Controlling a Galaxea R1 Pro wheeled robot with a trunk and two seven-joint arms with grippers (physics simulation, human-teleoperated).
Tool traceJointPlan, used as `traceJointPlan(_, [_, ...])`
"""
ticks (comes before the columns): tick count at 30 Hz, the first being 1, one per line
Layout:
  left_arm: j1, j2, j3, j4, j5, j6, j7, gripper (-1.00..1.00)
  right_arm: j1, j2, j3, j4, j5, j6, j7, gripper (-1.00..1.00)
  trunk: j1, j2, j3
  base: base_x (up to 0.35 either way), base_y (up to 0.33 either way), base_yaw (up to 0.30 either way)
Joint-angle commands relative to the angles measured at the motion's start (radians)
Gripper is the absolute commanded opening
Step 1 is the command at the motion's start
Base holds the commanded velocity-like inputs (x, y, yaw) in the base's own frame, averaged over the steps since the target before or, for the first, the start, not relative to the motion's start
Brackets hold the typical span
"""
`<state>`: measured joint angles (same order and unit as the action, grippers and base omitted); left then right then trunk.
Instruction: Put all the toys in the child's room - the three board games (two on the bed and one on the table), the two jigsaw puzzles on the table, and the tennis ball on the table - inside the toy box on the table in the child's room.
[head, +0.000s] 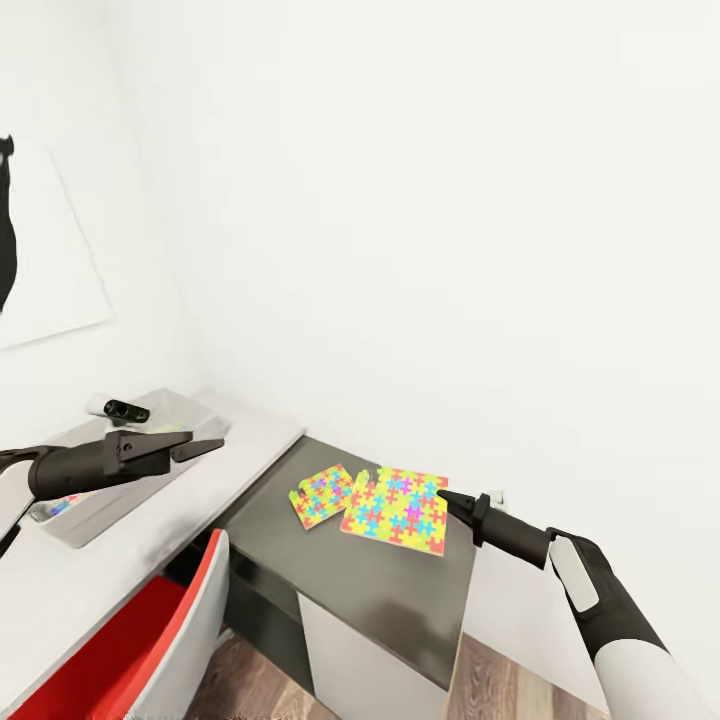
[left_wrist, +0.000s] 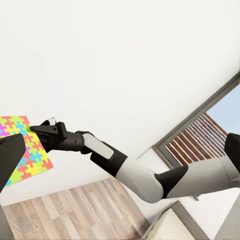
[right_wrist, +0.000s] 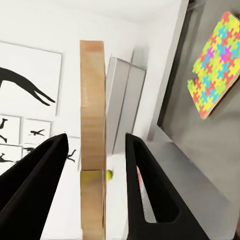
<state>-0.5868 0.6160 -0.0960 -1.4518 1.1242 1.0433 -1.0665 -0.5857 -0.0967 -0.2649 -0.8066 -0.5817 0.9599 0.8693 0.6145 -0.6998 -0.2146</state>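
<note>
Red chair: lower left of the head view, nearest the camera, white shell edge showing, tucked against the desk.

Right gripper: lower right of the head view, black, fingers holding the edge of the larger puzzle sheet. In the right wrist view its two black fingers stand apart with the larger puzzle, edge-on, between them; a small yellow-green ball shows beyond the gap, beside the puzzle's wooden edge.

Left gripper: left centre of the head view, held over the grey tub; its fingers are wide open, with nothing between them.

Desk: dark grey lower section at centre, with a white panel below; light grey higher section to the left.

Jigsaw puzzles, two: larger sheet held up in the right gripper, smaller sheet lying flat on the dark section.

Toy box: light grey tub on the light section, left of frame; a patch of colour shows inside.

Black-and-white cylinder: part of the left gripper, in front of the tub.

Silhouette picture: on the wall, upper left.
</note>
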Motion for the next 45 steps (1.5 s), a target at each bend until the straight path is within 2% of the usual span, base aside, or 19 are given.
traceJointPlan(1, [-0.002,0.001,-0.002,0.001,0.002,0.004,-0.003,1.0,-0.001,0.0,-0.002,0.0,0.003,0.003,0.005,-1.0,-0.004,0.006,0.002,0.0,0.0,0.276])
traceJointPlan(14, [-0.001,0.001,-0.002,0.002,0.0,0.004,-0.003,1.0,0.0,0.0,-0.003,0.0,0.003,0.003,0.005,-1.0,-0.053,0.097,0.046,0.0,0.0,0.274])
traceJointPlan(24, [-0.001,0.001,-0.002,0.003,0.0,0.004,-0.003,1.0,-0.003,0.0,-0.004,-0.011,0.003,0.003,0.035,-1.0,-0.092,0.167,0.078,0.0,0.0,0.041])
traceJointPlan(35, [-0.001,0.001,-0.002,0.004,-0.003,0.004,-0.003,1.0,-0.005,0.001,-0.003,-0.032,0.003,0.002,0.038,-1.0,-0.134,0.244,0.112,0.0,0.0,0.002])
traceJointPlan(43, [-0.001,0.001,-0.002,0.005,-0.003,0.004,-0.003,1.0,-0.005,0.002,-0.001,-0.033,0.003,0.002,0.038,-1.0,-0.165,0.3,0.137,0.0,0.0,0.213])
traceJointPlan(45, [-0.001,0.001,-0.002,0.005,-0.003,0.004,-0.003,1.0,-0.005,0.002,-0.001,-0.033,0.003,0.002,0.038,-1.0,-0.165,0.3,0.137,0.0,0.0,0.276])
